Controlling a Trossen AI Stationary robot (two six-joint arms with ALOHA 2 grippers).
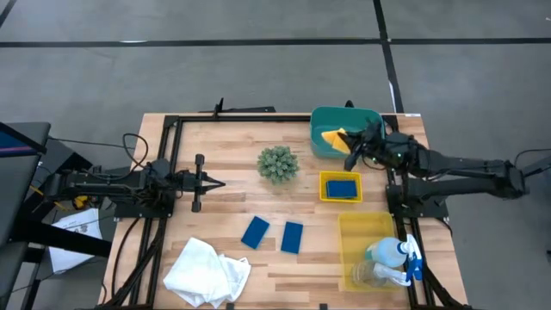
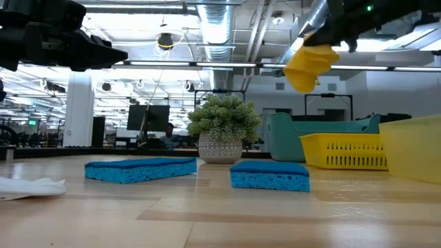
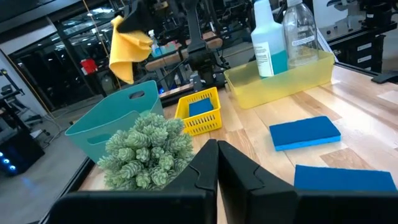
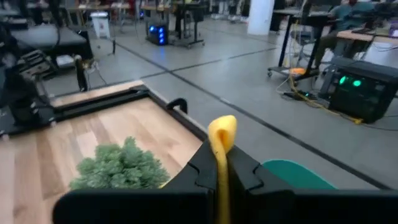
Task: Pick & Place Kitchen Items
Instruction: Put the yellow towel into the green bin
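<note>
Dangling from the clenched right end effector (image 1: 351, 148), a yellow cloth (image 2: 309, 67) is held above the teal bin (image 1: 320, 139); a thin pinch could probably slip, dropping it onto the counter (image 1: 232, 198). Left end effector (image 1: 215, 182) is parked clenched, empty.

Right gripper (image 1: 353, 148) fingertips visible from above, lying over the yellow cloth (image 1: 334, 137) it clamps over the teal bin (image 1: 323, 120). Low view cuts off the gripper body at the top edge; only the cloth hangs clear. Teal bin floor partly hidden by cloth and arm, contents can't be told. Clear bottle (image 1: 366, 274) beside the spray bottle (image 1: 389, 251) in the yellow bin (image 1: 349, 226): outline too faint to tell upright or lying. White cloth (image 1: 207, 272) cut by the bottom edge from above, and by the left edge in the low view. Left wrist view: blue sponge (image 3: 345, 177) nearest the left gripper (image 3: 217, 163) cut by the right edge.
</note>
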